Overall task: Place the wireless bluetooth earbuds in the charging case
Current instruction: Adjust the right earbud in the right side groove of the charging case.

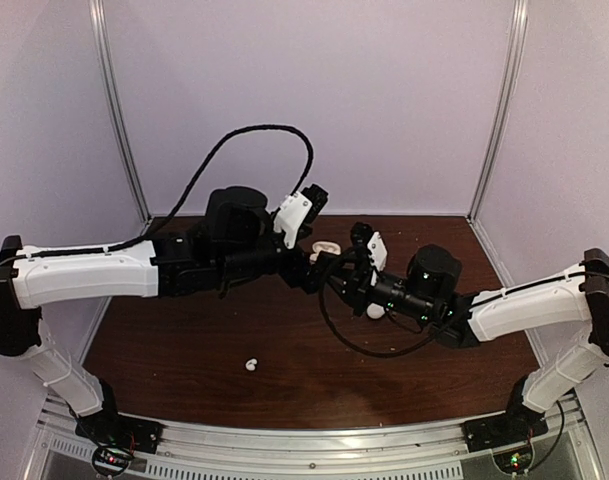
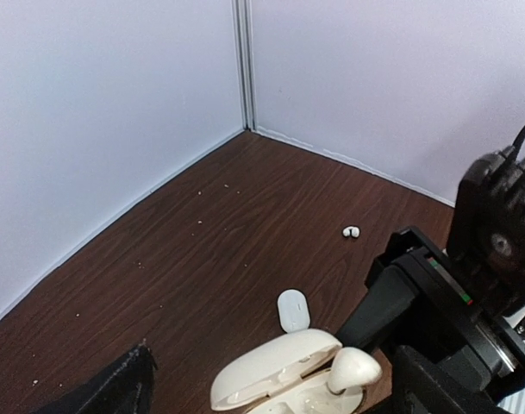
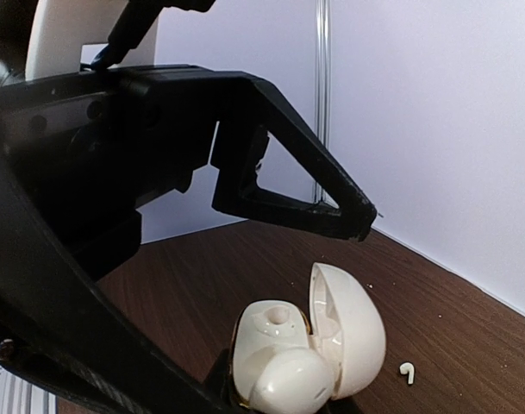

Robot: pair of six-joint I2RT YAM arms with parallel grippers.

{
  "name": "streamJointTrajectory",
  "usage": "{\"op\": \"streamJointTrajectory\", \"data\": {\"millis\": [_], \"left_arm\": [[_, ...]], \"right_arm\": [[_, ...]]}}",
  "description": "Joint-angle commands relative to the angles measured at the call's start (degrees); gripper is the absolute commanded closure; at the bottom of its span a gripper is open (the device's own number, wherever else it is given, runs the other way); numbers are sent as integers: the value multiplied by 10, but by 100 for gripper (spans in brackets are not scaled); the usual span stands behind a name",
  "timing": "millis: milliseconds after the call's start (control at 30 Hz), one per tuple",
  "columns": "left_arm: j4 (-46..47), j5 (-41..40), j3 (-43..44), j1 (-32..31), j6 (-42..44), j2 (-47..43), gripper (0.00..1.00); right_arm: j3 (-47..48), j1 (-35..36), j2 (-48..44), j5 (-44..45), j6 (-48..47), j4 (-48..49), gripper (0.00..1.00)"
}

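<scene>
My right tool is pinched tight on the open charging case, holding it well above the counter, with one white earbud right at the base. My left tool is spread wide, gripping nothing, close beside the case.

Top view: a loose earbud lies well apart on the near counter. Both arms hide most of the case.

Left wrist view adds the lid hinged back, a small white oval piece just beyond the case, and a further earbud past that.

Right wrist view: one black left-tool finger above the case, and a stemmed earbud beside the lid.

Any marking on the case is too small for me to read.
</scene>
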Motion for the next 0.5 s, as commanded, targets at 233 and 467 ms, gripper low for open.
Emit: {"op": "streamJointTrajectory", "data": {"millis": [233, 467], "left_arm": [[-24, -30, 24, 9, -5, 14, 2], [-37, -41, 2, 12, -3, -2, 2]], "right_arm": [[16, 4, 0, 11, -7, 6, 100], [16, 4, -6, 15, -9, 4, 100]]}}
